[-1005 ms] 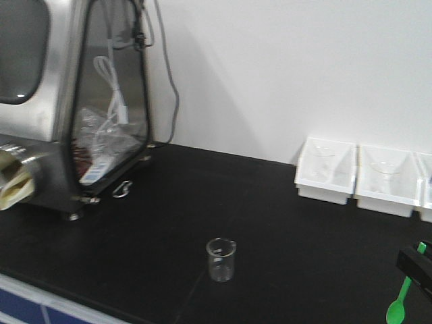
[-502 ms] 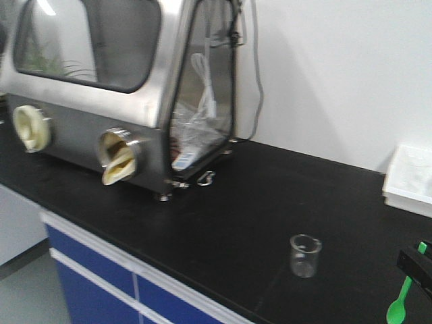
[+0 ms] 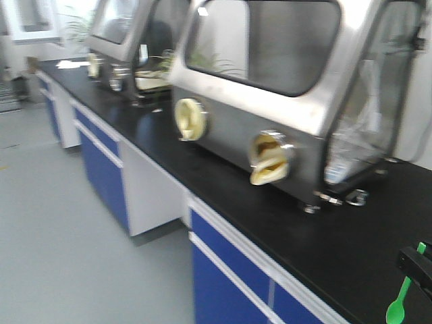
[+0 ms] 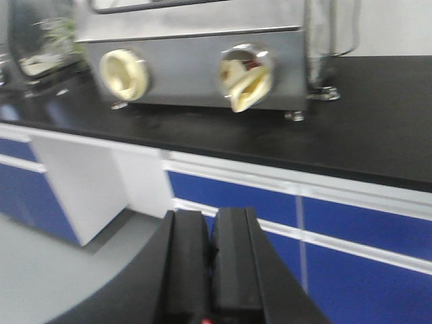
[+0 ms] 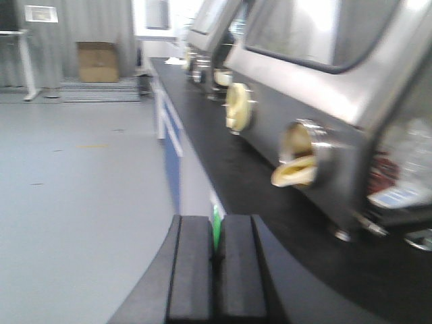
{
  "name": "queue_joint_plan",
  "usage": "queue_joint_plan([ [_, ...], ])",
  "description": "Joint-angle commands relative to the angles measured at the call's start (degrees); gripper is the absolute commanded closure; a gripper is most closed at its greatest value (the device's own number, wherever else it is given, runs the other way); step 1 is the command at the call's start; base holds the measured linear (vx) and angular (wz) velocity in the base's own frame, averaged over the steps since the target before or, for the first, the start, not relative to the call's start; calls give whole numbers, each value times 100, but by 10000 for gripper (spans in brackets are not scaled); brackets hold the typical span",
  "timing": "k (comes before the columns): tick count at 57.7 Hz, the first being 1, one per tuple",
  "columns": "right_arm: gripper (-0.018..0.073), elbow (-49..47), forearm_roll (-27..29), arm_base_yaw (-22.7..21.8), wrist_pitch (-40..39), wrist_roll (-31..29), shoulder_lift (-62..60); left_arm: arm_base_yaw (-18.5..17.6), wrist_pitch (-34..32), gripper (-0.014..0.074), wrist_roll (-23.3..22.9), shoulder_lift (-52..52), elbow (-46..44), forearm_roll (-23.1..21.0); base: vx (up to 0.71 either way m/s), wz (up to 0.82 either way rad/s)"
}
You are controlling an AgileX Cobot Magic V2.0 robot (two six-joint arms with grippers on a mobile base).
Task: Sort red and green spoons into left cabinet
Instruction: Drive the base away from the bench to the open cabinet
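The right gripper (image 5: 217, 226) is clamping the green spoon (image 3: 397, 307) by its handle, bowl hanging down, the left gripper (image 4: 210, 217) is pressing its jaws together over a red speck too small to identify, and open grey floor (image 3: 61, 236) is running alongside the black counter (image 3: 223, 196), with steel gloveboxes (image 3: 270, 101) crowding its blurred top.

We count two steel glove boxes (image 3: 270, 81) (image 3: 125, 30) in the front view, one near and one farther along. The near box carries two round ports (image 3: 191, 119) (image 3: 270, 158). We count one black counter (image 3: 223, 196), one green spoon (image 3: 398, 304) and one cardboard box (image 5: 98, 61). Grippers total two: one left gripper (image 4: 211, 223) and one right gripper (image 5: 217, 223). We note one red sliver (image 4: 206, 321), too small to identify.
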Motion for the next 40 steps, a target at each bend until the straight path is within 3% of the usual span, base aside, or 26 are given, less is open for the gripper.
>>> queue_joint_plan([
  [1, 562, -168, 49, 13, 100, 7, -17, -27, -399, 597, -26, -4, -160, -96, 13, 71],
  [40, 562, -168, 49, 13, 78, 7, -17, -27, -396, 597, -26, -3, -160, -96, 23, 56],
])
